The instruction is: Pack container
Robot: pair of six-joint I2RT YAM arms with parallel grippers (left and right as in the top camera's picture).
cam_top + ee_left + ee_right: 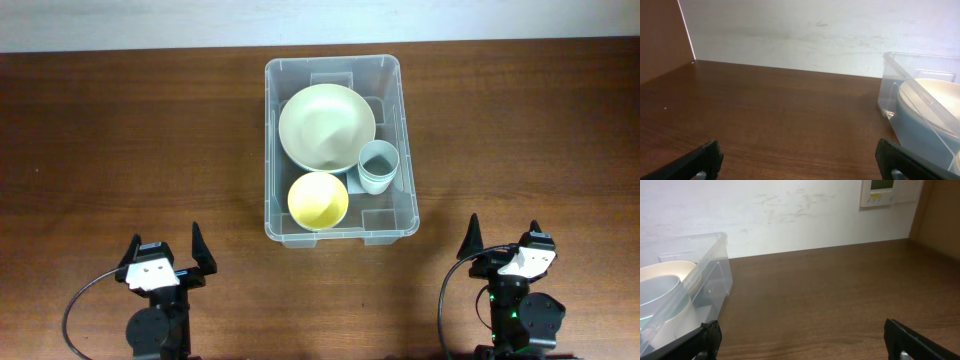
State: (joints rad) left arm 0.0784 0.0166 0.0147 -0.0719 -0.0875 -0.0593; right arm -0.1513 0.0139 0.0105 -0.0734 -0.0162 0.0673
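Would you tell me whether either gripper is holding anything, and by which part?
Nothing is held: the left gripper and right gripper both stand open, empty, short of the container.

Your overhead view is lit softly and evenly from above, and it is sharp from edge to edge. The table (100, 130) shows no hard shadows. The container (340, 232), ahead of and between the left pincer (166, 240) and the right pincer (503, 228), throws only a faint shade around its base. Its clear rim carries pale reflections but no harsh glare. In your wrist views the wall (790, 35) beyond each pincer is bright and slightly washed out. The wood just ahead has a dull sheen, and the fingers (700, 162) in the lower corners are dark and out of focus.
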